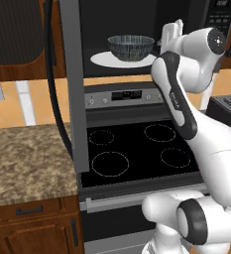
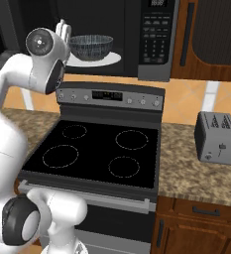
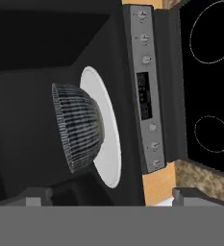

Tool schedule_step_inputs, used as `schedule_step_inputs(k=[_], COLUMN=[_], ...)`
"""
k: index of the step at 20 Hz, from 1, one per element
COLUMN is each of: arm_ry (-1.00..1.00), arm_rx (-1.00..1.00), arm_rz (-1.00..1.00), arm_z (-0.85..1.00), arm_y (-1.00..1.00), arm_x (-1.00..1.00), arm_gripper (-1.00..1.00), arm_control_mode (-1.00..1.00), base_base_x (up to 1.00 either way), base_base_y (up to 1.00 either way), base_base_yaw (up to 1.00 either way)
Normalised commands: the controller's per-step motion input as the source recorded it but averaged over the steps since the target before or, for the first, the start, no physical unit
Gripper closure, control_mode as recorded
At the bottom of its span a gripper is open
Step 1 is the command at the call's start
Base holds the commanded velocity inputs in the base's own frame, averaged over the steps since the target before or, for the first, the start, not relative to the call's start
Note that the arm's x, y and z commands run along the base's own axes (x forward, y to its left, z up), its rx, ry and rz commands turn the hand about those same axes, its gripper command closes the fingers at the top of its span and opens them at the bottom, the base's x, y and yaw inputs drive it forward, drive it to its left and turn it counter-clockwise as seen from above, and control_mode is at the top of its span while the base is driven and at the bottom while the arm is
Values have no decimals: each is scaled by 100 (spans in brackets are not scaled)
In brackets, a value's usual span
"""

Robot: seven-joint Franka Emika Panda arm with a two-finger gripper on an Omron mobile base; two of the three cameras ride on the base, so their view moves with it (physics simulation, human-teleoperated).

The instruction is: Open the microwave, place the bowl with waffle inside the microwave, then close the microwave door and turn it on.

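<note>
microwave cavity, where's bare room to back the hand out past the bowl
The bowl sits mid-turntable, leaving a bare white rim around it. The open gripper is at the cavity's right front, beside the bowl and apart from it. Left is crowded by the open microwave door; the stovetop below is bare.

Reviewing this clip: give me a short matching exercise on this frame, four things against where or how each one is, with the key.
Things:
1. bowl
2. microwave door
3. toaster
4. gripper

Places or states:
A. on the counter right of the stove
B. swung open at the left
C. on the white turntable
D. open, beside the bowl at the microwave mouth

Pairs: 1-C, 2-B, 3-A, 4-D
</note>
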Motion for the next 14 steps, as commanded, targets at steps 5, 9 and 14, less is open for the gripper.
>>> schedule_step_inputs(k=[5, 9, 14], arm_ry=[-13, -23, -17], arm_rx=[-29, -56, -62], arm_rz=[12, 21, 17], arm_z=[-8, 1, 5], arm_y=[-1, 0, 0], arm_x=[-100, -93, -100], arm_gripper=[-100, -100, -100], arm_control_mode=[-100, -100, -100], base_base_x=[0, 0, 0], base_base_y=[0, 0, 0], base_base_yaw=[0, 0, 0])
